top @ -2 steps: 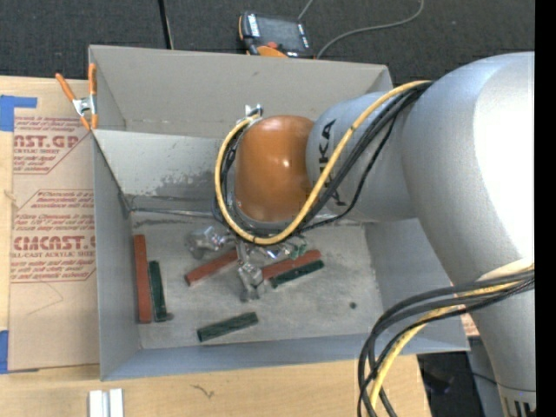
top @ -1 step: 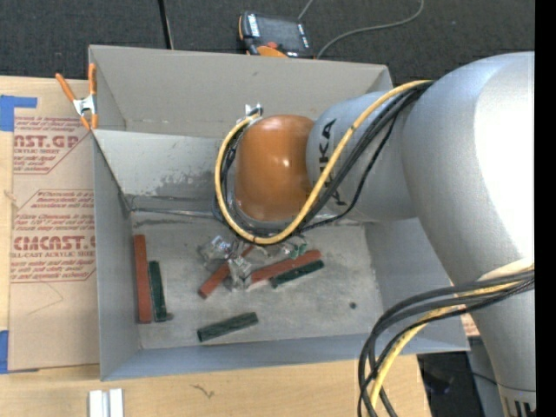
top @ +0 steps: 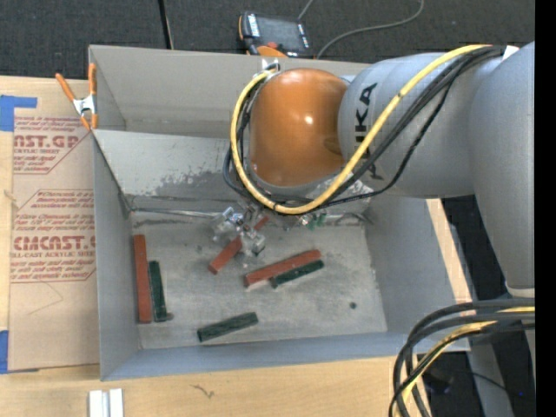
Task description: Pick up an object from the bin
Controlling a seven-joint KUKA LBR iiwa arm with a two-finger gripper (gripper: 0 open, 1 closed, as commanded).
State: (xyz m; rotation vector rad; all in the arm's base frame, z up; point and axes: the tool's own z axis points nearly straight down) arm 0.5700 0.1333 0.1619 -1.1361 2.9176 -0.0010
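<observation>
Grey metal bin [top: 117, 159], loose sticks scattered on the floor. Landmark: short red-brown rectangular block [top: 224, 258], lying tilted near the floor's middle.

- Gripper [top: 243, 230] sits low, just above and right of the block's upper end, touching or nearly so. The arm's orange domed cover [top: 295, 133] hangs over it. Whether the grip is released or clenched: cannot tell, the metal tip is too cluttered to read.
- Right of the block, near it: long red-brown flat bar [top: 282, 267] with a dark green flat bar [top: 301, 273] touching along its lower side.
- Well left of the block: tall red-brown strip [top: 140, 278] with a dark green strip [top: 157, 290] beside it.
- Below the block, apart: lone dark green stick [top: 227, 327].

Judgement: the block is the likely pick, being nearest and standing clear of its neighbours. To do it well, centre over the block's middle rather than its end, turn the wrist so the jaws cross its narrow width, go down to the floor, then close. An end grip risks the block pivoting out.
</observation>
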